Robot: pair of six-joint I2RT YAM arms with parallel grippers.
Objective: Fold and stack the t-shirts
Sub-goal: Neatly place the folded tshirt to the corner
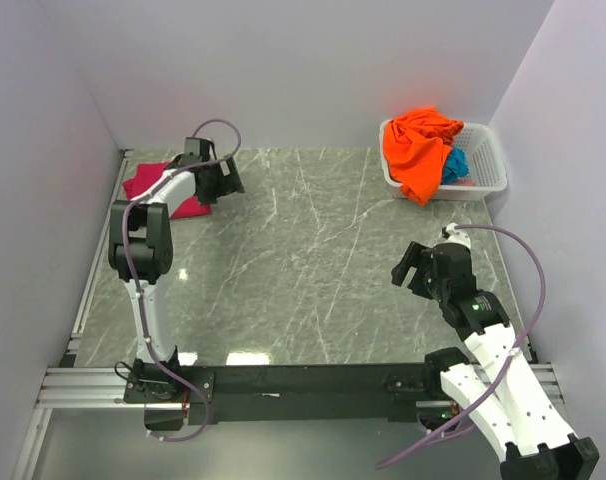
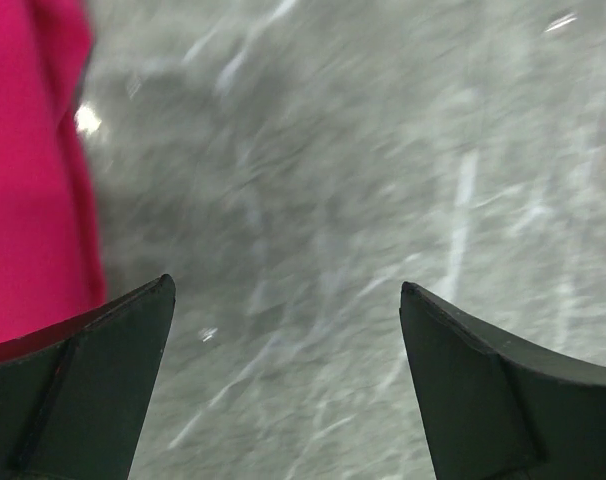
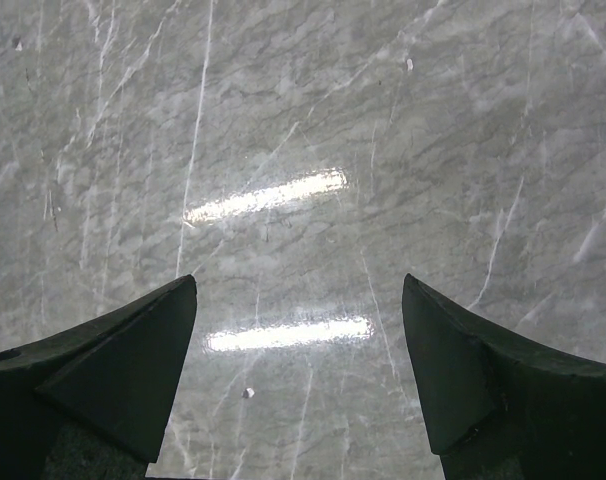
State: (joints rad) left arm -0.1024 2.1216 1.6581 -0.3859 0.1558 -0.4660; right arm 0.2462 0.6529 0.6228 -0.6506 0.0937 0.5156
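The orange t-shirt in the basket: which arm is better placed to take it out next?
Probably right. The right pincer is open on the same side as the basket, where the orange t-shirt hangs over the rim. The left pincer, also open, is far across, beside the pink t-shirt.

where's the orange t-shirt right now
In the top view the orange t-shirt is at the far right of the table, heaped in the white basket and spilling over its near-left rim, with the teal-blue shirt beside it.
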